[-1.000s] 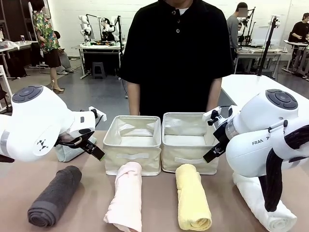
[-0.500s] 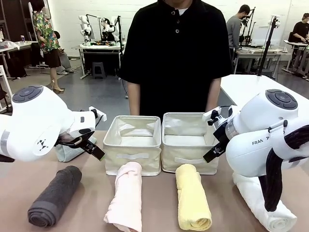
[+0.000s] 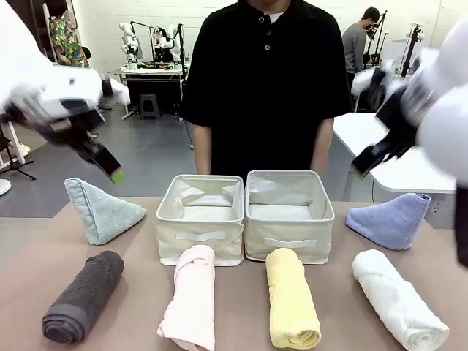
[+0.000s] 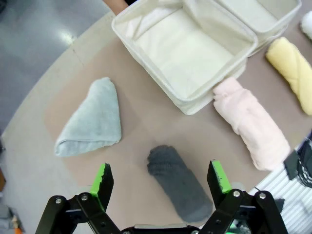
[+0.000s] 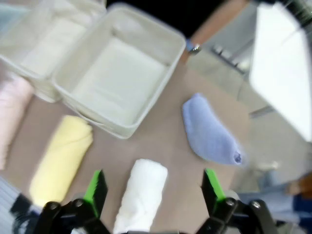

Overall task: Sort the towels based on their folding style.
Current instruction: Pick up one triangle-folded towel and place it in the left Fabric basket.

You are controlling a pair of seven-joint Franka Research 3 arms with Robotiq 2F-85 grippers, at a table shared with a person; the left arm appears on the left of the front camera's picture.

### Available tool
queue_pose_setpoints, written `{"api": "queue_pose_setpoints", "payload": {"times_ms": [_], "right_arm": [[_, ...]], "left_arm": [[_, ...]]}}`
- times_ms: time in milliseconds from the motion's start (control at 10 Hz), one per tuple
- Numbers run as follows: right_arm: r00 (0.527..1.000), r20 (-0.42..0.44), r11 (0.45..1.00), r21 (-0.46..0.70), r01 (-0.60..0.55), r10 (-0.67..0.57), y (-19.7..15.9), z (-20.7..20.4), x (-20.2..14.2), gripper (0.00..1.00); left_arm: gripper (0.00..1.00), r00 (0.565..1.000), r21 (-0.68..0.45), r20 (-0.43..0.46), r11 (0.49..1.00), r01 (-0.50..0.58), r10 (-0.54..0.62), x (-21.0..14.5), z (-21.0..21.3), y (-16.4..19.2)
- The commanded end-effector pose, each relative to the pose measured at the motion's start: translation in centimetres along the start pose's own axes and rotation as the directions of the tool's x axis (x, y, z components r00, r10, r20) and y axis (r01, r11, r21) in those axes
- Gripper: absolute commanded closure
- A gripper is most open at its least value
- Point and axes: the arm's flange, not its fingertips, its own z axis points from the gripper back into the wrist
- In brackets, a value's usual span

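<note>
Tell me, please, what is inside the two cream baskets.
Nothing: the left basket and right basket show bare cream floors. A strip behind each near wall is hidden.

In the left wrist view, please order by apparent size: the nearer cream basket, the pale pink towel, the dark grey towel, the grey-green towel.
1. cream basket
2. pale pink towel
3. dark grey towel and grey-green towel: about alike; the dark grey one is nearer the camera, so unranked.
</note>
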Motion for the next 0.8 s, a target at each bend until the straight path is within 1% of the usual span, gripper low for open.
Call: {"api": "queue_pose_setpoints", "payload": {"times_ms": [0,100,200,300,700], "right_arm": [[1.0,0.013,1.0,-0.009,0.009,-0.009,0.4,3.9,3.0,0.0],[0.999,0.049,1.0,-0.017,0.0,0.001,0.8,6.3,2.9,0.0],[0.997,0.081,0.999,-0.028,-0.016,0.018,1.2,7.8,2.3,0.0],[0.999,0.043,1.0,-0.015,-0.005,0.005,-0.2,7.2,2.4,0.0],[0.999,0.043,1.0,-0.015,-0.005,0.005,-0.2,7.2,2.4,0.0]], "left_arm": [[0.0,0.997,0.03,-0.012,0.997,0.076,-0.075,2.1,2.9,-0.2],[0.0,0.997,0.053,-0.005,0.995,0.081,-0.081,2.1,4.3,-0.6],[0.0,0.996,0.09,0.012,0.992,0.086,-0.087,1.9,5.4,-1.0],[0.0,0.999,0.015,0.009,0.998,0.053,-0.054,1.9,5.0,-0.5],[0.0,0.999,0.015,0.009,0.998,0.053,-0.054,1.9,5.0,-0.5]]}}
